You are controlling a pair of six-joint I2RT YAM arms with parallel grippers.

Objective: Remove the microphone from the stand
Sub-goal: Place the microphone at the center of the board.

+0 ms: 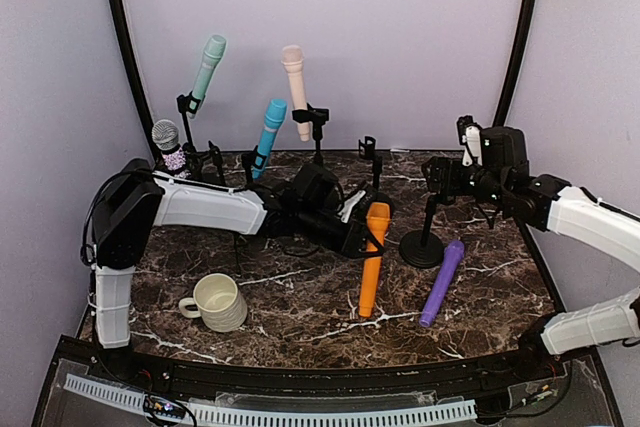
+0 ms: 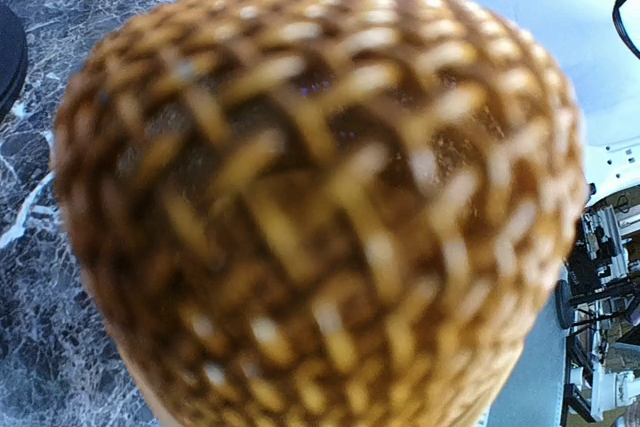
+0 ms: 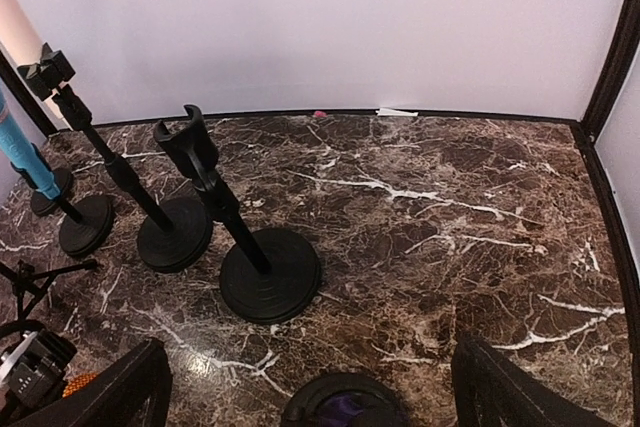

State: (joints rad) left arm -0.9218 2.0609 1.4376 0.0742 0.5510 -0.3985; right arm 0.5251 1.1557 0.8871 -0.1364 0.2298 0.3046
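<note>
Filling nearly the whole left wrist view, blurred by closeness, is the woven golden mesh head of the orange microphone. A strip of dark brown, white-veined marble tabletop shows along the left edge.

From the top external camera, the left gripper is clamped round the orange microphone just below its head, near the middle of the table. The microphone slants, with its head toward the back and its tail low toward the front. Whether the tail touches the marble cannot be told. It sits in no stand.

Just to its right is an empty black stand with a round base, and beside that base a purple microphone lies flat. The right gripper hovers by the top of that stand, holding nothing. A cream ceramic mug sits at the front left.

Along the back, a mint-green microphone, a pale pink microphone, a blue microphone and a silver-headed microphone rest in stands.

In the right wrist view, the right gripper's two black fingers stand spread wide at the bottom corners, with nothing gripped between them. Beyond them a second empty black clip stand stands on the marble. More stands are lined up to its left.
</note>
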